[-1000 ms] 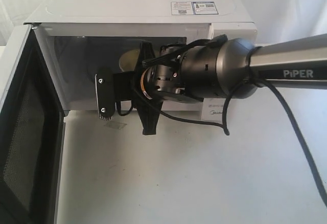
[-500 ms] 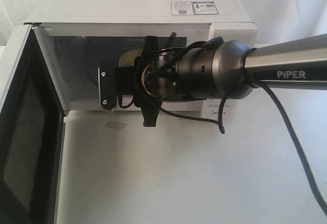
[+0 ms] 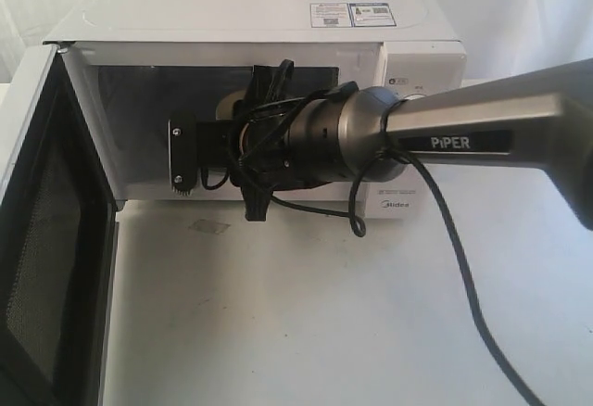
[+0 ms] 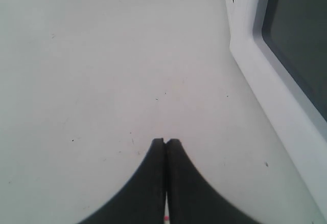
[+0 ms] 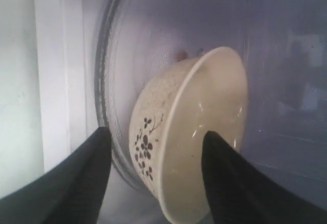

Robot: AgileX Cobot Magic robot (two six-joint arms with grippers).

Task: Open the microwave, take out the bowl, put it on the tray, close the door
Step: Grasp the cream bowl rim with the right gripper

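Cream ceramic with a dark flower sprig on its outer wall, the bowl sits on the glass turntable inside the microwave. In the exterior view only a sliver of its yellowish inside shows, at 10 o'clock of the arm's wrist.

The right gripper reaches into the cavity with its jaws wide apart and nothing in them. One finger lies outside the bowl's wall, the other over its inside, so the rim stands between them. Whether either finger touches the bowl I cannot tell.

The step in hand looks like the grasp. To do it well, ease in until the wall sits well between the pads, not just at the tips, then close on the wall. Lift only enough to clear the turntable, keep the bowl level, and draw straight out toward 6 o'clock.

The door hangs open at 9 o'clock of the cavity, so the way out is free but narrow on that side. The left gripper, jaws pressed together and empty, hovers over the table beside the door. No tray shows.
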